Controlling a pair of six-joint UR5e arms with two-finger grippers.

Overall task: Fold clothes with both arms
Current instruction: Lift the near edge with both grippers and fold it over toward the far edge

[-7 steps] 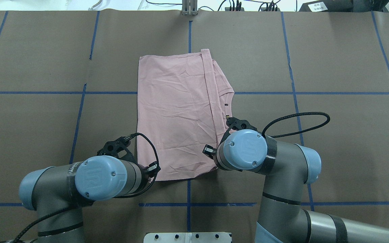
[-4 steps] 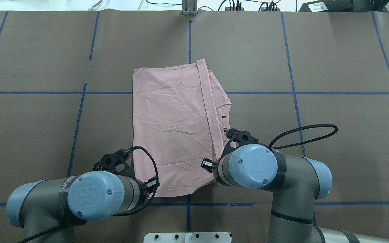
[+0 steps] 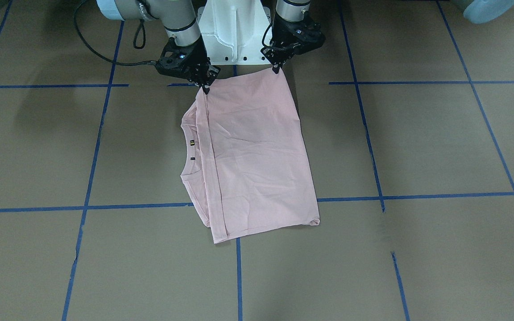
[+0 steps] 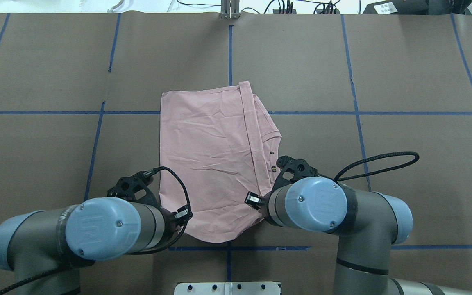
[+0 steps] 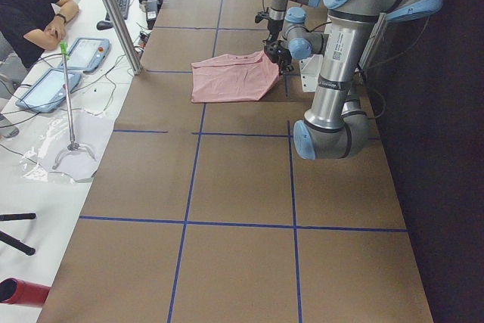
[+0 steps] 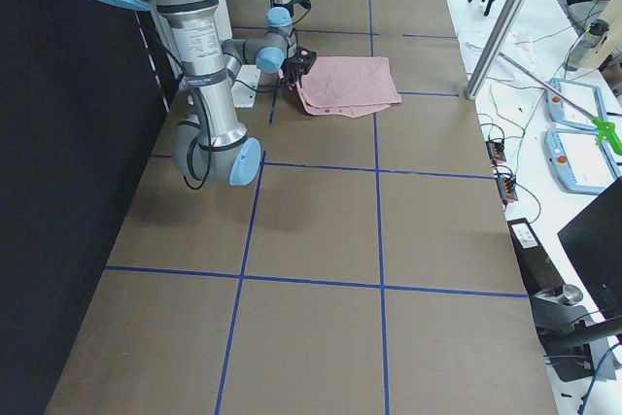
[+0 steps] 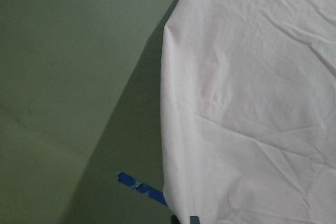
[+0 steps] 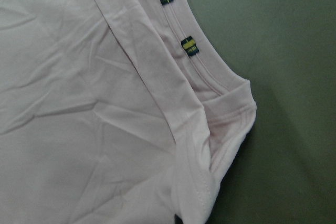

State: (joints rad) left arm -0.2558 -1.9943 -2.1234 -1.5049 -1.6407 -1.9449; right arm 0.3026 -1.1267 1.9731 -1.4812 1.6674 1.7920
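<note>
The pink T-shirt (image 4: 211,164) lies folded, plain side up, at the middle of the bench (image 4: 383,73), near edge lifted. The front-facing view shows the left gripper (image 3: 277,67) and right gripper (image 3: 204,87) each clamped on a near corner; the overhead view also shows both. The right wrist view shows a dark, yellow-striped collar tag (image 8: 189,45), lettering unreadable

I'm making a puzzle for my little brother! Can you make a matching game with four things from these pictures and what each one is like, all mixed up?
Things:
1 T-shirt
2 tape lines
3 left hand
4 table

Clues:
A brown
B pinching a shirt corner
C pink
D blue

Pairs: 1-C, 2-D, 3-B, 4-A
</note>
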